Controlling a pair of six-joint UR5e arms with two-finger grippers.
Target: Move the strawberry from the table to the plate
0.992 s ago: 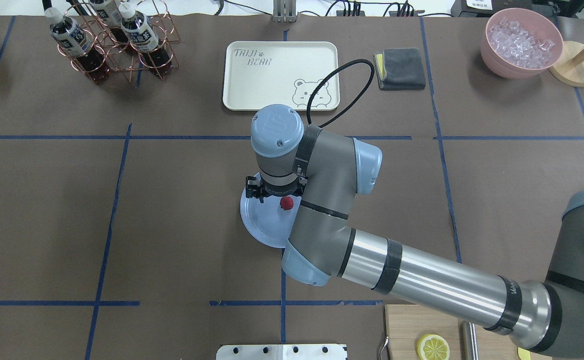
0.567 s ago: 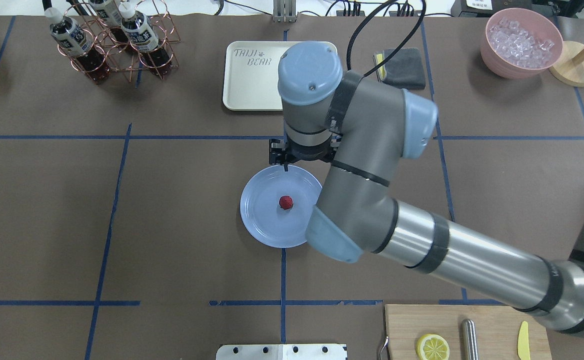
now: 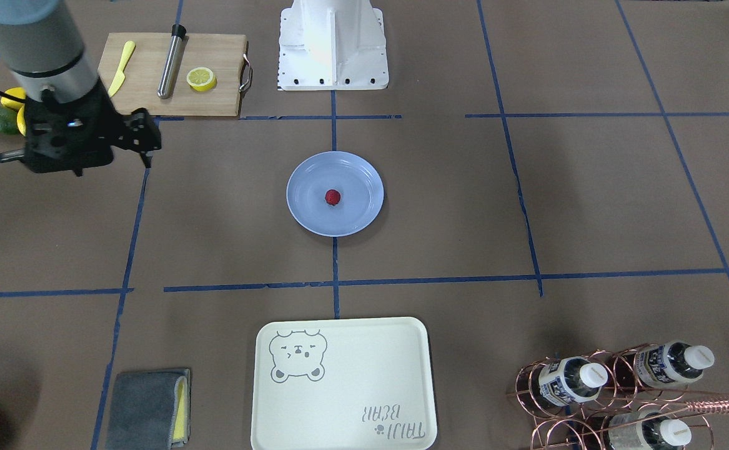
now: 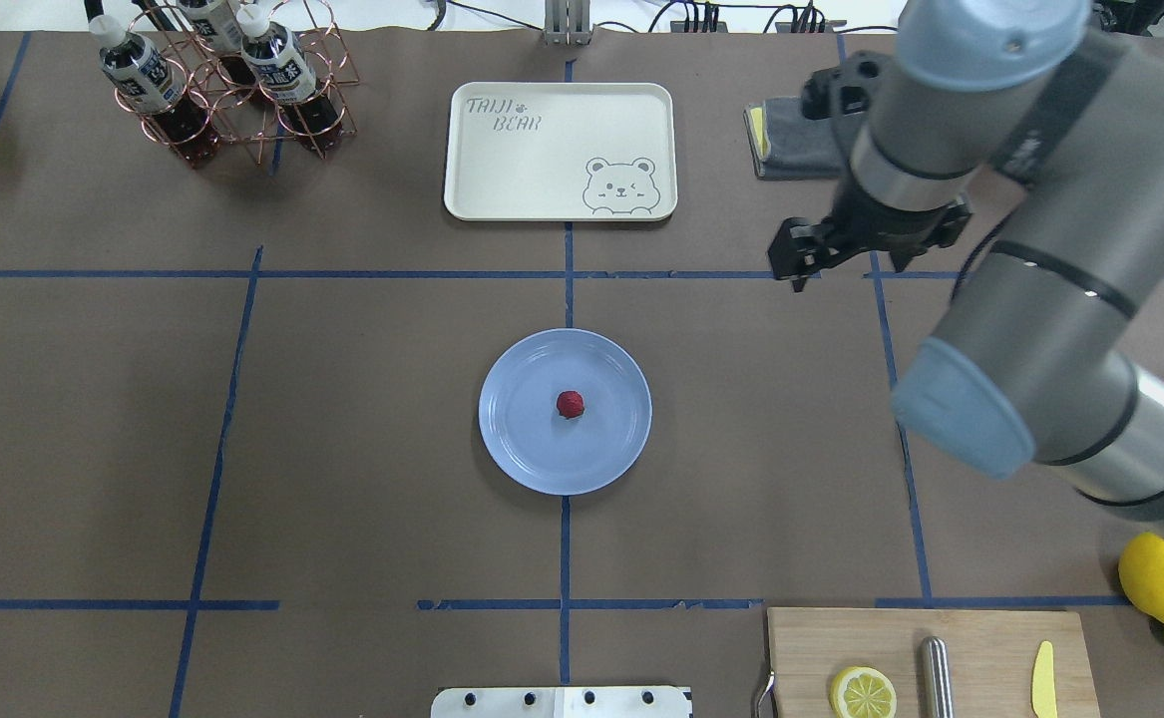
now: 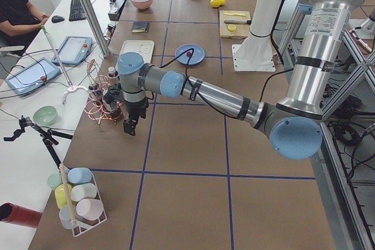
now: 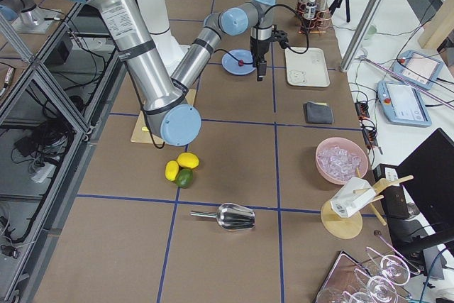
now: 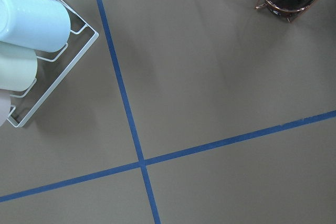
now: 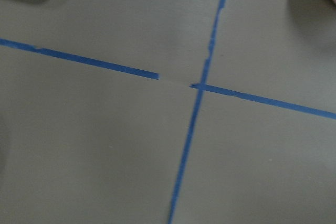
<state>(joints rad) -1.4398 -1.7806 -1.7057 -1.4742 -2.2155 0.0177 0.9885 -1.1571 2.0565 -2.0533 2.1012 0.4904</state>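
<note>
Strawberry (image 4: 570, 404) is resting at the centre of the plate (image 4: 522, 449) on the table (image 4: 362, 399), so the placing is looking done. To the left, the left gripper (image 5: 130, 124) is hanging low beside the bottle rack (image 5: 99, 102), and it is wide open; to the right, the right gripper (image 4: 846, 261) is hovering well apart from the plate, fingers spread and holding nothing, its load apparently delivered

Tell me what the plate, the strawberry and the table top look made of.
Plate: light-blue, glossy, likely plastic or glazed ceramic; the sheen leaves it open.
Strawberry: dark red, matte; too small to tell real from fake.
Table: matte brown paper-like sheet, faintly creased, crossed by blue tape.
</note>
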